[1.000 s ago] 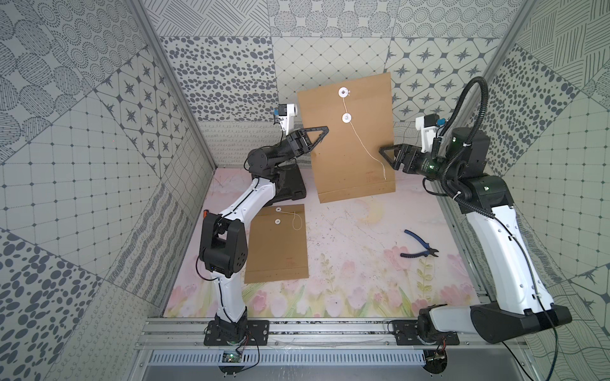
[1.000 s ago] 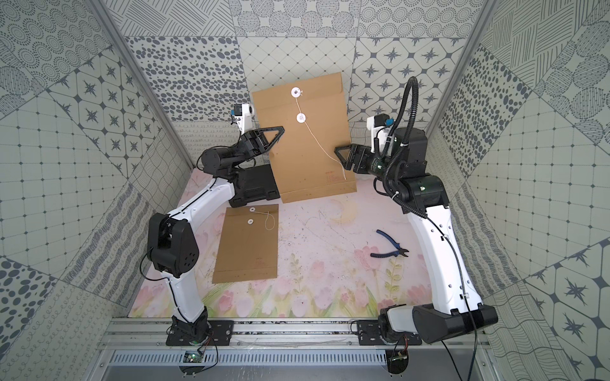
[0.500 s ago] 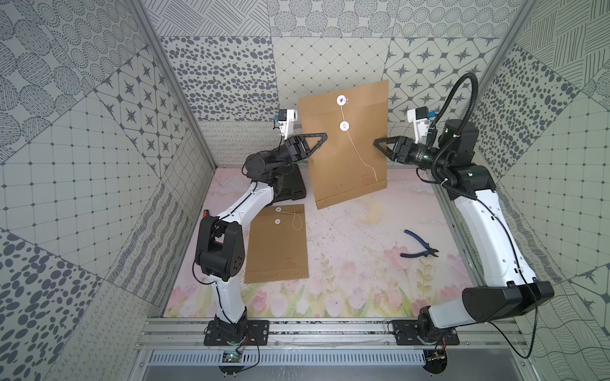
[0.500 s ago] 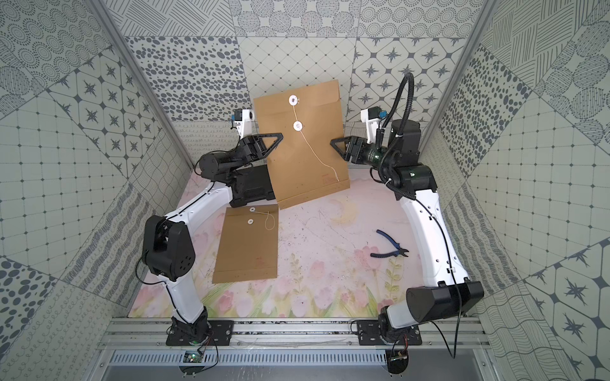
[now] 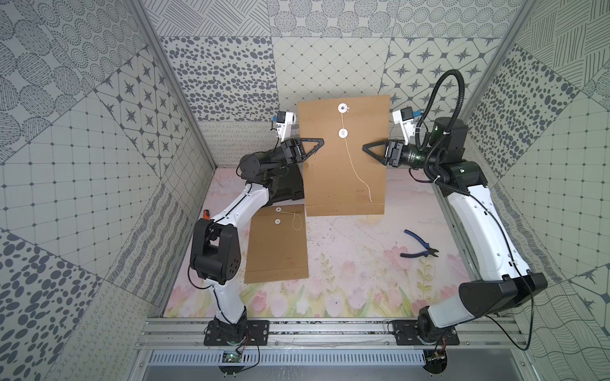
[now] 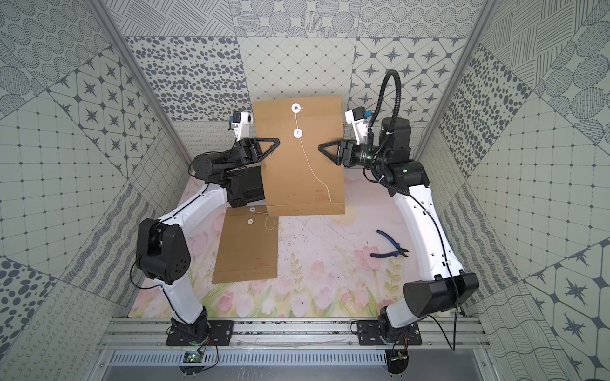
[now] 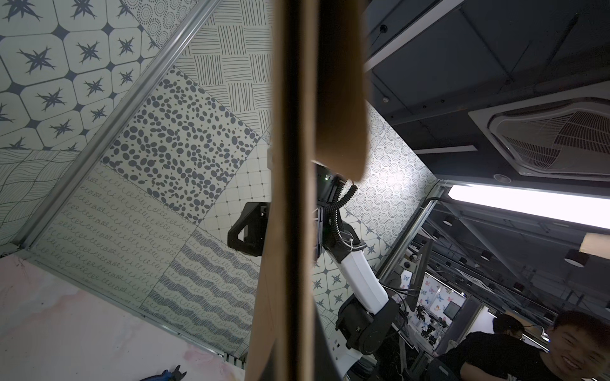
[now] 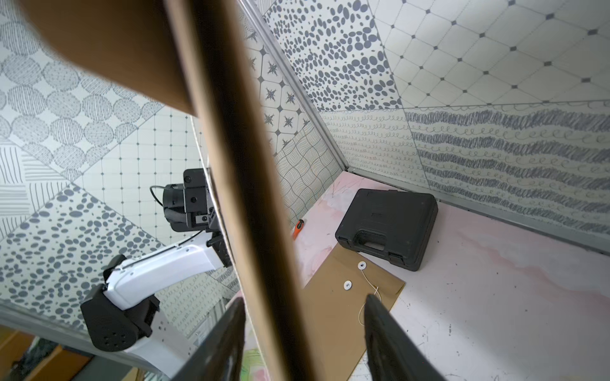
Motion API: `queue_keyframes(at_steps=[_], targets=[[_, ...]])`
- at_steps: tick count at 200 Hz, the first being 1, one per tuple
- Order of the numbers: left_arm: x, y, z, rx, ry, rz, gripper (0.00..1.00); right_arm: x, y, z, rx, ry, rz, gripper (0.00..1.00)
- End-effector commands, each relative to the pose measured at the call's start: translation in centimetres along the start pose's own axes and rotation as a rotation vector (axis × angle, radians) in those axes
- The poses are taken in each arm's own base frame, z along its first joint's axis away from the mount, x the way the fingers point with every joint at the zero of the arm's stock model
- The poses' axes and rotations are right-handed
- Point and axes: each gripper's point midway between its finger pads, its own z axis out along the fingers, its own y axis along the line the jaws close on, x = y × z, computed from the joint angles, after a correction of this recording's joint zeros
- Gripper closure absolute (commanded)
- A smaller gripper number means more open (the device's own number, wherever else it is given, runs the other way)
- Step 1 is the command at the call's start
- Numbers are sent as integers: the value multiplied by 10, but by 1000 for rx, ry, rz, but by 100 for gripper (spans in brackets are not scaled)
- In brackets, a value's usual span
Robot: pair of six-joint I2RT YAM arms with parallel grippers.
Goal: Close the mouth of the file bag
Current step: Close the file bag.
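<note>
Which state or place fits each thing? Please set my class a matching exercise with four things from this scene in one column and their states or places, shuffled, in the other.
Things
1. file bag with straight string
2. file bag with looped string
3. pliers
4. black tool case

States or places
A. flat on the table, in front of the tool case
B. shut, at the back of the table
C. upright, clamped at one edge by the left gripper
D. on the table near the right arm, blue handles

Pairs: 1-C, 2-A, 3-D, 4-B
</note>
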Motion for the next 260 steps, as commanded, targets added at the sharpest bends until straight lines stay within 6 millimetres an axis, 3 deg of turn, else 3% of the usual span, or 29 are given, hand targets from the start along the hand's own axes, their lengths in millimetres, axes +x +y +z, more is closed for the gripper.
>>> queue_keyframes(at_steps=[1, 27, 49, 85, 110, 147, 188, 207, 216, 238, 260], targets=[[1, -11, -8, 7, 26, 39, 92, -14, 15, -5, -117, -48, -25, 72], [-3, -10, -16, -16, 8, 33, 64, -9, 17, -5, -180, -54, 7, 94], [-5, -14, -25, -33, 5, 27, 43, -4, 20, -6, -209, -41, 15, 100], [0, -6, -23, -64, 28, 2, 36, 10, 24, -6, -262, 6, 50, 100], [8, 3, -10, -73, 73, 3, 41, 18, 23, -5, -279, 29, 74, 100], [6, 4, 2, -25, 97, -1, 64, 30, 20, -3, -307, 65, 102, 100], [21, 10, 4, -29, 116, -12, 88, 24, 19, -2, -307, 53, 97, 98], [17, 11, -5, -55, 87, -3, 100, 21, 16, -1, -291, 42, 97, 79], [12, 10, -9, -67, 65, 12, 100, 19, 14, 0, -278, 32, 98, 68], [-3, 9, -22, -100, -17, 60, 100, 17, 8, -1, -220, 7, 101, 52], [-25, 17, -41, -144, -127, 81, 100, 24, -11, -7, -46, -14, 104, 40]])
